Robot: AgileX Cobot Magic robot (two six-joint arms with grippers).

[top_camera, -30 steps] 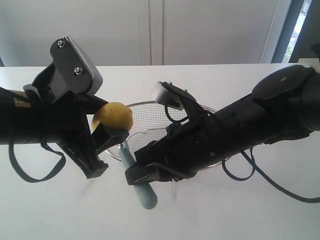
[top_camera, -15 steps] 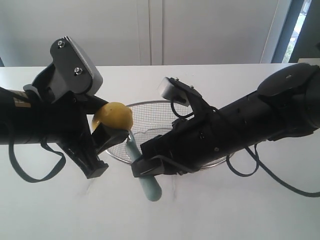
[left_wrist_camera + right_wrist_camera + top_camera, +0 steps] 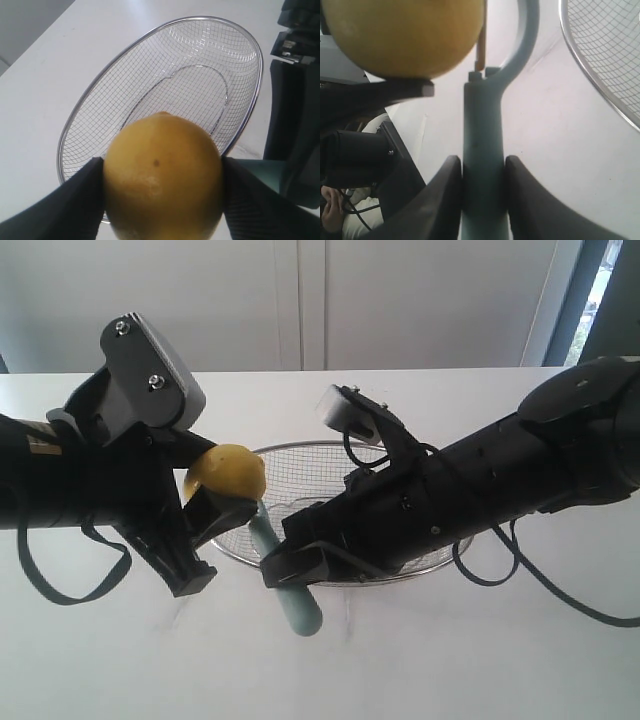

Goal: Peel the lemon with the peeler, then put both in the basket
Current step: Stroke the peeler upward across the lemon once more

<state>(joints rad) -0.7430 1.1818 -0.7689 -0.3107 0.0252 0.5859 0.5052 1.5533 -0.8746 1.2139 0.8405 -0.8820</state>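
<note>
Lemon (image 3: 162, 175) is clamped in left end effector (image 3: 162, 200); peeler (image 3: 481, 150) is gripped by right end effector (image 3: 481, 200), head against lemon, above surface (image 3: 450, 660), near basket (image 3: 257, 75).

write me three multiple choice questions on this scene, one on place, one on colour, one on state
1. Where is the lemon?
A in the basket
B in the left gripper
C in the right gripper

2. What colour is the peeler?
A red
B black
C pale teal

3. The right gripper is:
A shut on the peeler
B open and empty
C shut on the lemon

Answers:
1 B: the left gripper's fingers press the lemon from both sides, and nothing lies in the basket.
2 C: the handle shows pale teal in the exterior and right wrist views.
3 A: the right gripper's fingers pinch the handle between them.
</note>
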